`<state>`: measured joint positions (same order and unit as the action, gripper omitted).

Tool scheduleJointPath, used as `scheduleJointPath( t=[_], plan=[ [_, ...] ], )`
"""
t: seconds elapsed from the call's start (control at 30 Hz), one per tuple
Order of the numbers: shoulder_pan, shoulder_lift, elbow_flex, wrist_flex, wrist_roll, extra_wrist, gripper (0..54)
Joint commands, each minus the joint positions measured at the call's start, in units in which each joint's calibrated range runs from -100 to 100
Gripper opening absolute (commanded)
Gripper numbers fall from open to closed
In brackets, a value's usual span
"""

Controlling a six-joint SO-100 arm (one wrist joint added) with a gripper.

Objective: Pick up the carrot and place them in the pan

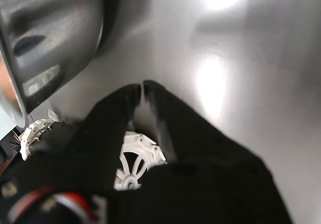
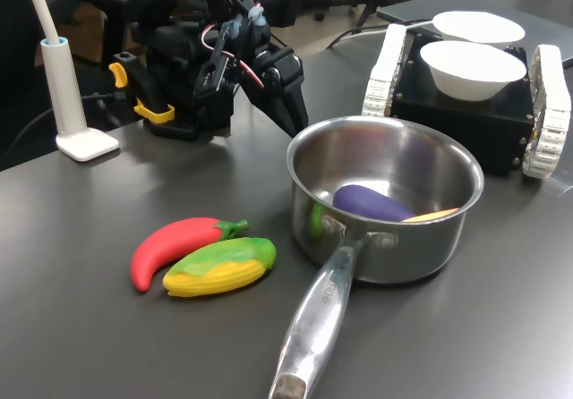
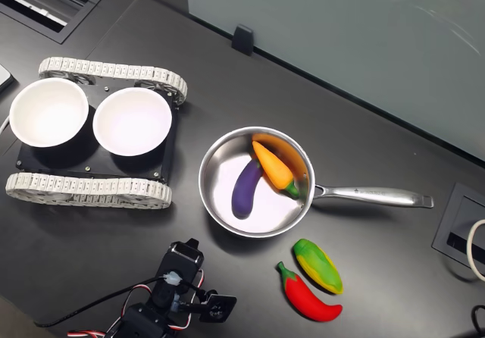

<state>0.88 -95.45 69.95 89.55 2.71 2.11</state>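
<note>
The big dark desk point(image 3: 394, 73) carries everything. On it, close to the pan, sits a black tracked cart point(image 3: 95, 137) with two white bowls point(image 3: 132, 120) on top. The shiny pan point(image 3: 220, 201) sits in the middle of the desk, with its long handle point(image 3: 371, 195) pointing away from the cart. The robot arm point(image 2: 192, 59) is folded up just behind the pan in the first exterior view. A purple eggplant point(image 3: 245, 187) lies inside the pan. The carrot point(image 3: 273, 165) lies inside the pan too, right beside the eggplant. A corn point(image 3: 318, 265) and a red pepper point(image 3: 308, 301) lie on the desk near the pan, touching each other. The claw point(image 1: 142, 89) is clenched and holds nothing.

The putting-in step looks done. I think the arm only needs to rest away from the pan.
</note>
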Motion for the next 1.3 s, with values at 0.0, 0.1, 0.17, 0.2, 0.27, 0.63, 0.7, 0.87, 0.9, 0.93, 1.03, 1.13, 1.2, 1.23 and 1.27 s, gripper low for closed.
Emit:
scheduleJointPath(
  t=[0.0, 0.1, 0.17, 0.2, 0.27, 0.63, 0.7, 0.87, 0.9, 0.93, 1.03, 1.13, 1.2, 1.23, 1.27],
  plan=[
    [-0.65, -0.07, 0.24, -2.0, 0.34, 0.32, 0.2],
    [-0.65, -0.07, 1.79, -3.11, 0.39, 0.32, 0.2],
    [-0.65, -0.07, 2.42, -3.7, 0.44, 0.32, 0.2],
    [-0.88, -0.07, 2.51, -3.7, 0.44, 0.32, 0.2],
    [-0.88, -0.07, 2.51, -3.7, 0.34, 0.32, 0.2],
    [-1.11, -0.07, 2.51, -3.7, 0.49, 0.32, 0.2],
    [-1.11, -0.07, 2.51, -3.7, 0.49, 0.32, 0.2],
    [-1.11, -0.07, 2.51, -3.62, 0.34, 0.32, 0.2],
    [-1.11, -0.07, 2.51, -3.62, 0.34, 0.32, 0.2],
    [-1.11, -0.07, 2.51, -3.62, 0.34, 0.32, 0.2],
    [-1.11, -0.07, 2.51, -3.62, 0.34, 0.32, 0.2],
    [-1.11, -0.07, 2.51, -3.53, 0.34, 0.32, 0.2],
    [-1.11, -0.07, 2.51, -3.53, 0.34, 0.32, 0.2],
    [-1.11, -0.07, 2.51, -3.53, 0.34, 0.32, 0.2],
    [-1.11, -0.07, 2.51, -3.53, 0.34, 0.32, 0.2]
  ],
)
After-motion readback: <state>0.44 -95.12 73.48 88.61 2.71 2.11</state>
